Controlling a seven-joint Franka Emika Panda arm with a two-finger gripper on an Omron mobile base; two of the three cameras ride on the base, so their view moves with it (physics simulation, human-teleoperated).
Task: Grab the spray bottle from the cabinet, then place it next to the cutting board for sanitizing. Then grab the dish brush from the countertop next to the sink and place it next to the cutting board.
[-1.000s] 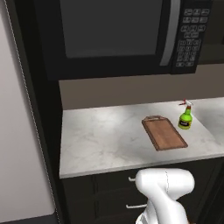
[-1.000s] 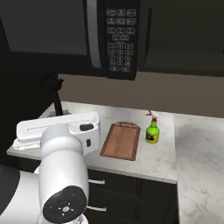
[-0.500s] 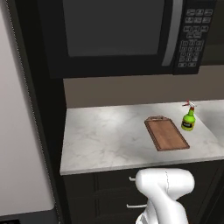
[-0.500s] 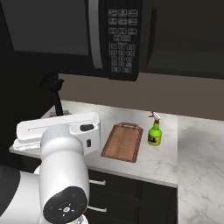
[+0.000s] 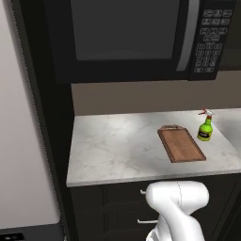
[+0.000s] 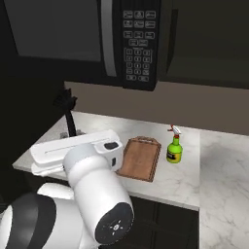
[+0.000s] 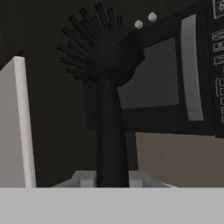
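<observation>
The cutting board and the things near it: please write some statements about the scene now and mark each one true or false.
1. The spray bottle stands upright on the countertop, beside the cutting board. True.
2. The spray bottle lies on top of the cutting board. False: it stands on the marble, apart from the board.
3. The tool is shut on the dish brush, whose bristled head points up. True.
4. The dish brush already rests next to the cutting board. False: it is held above the counter's left end.
5. A microwave hangs above the countertop. True.
</observation>
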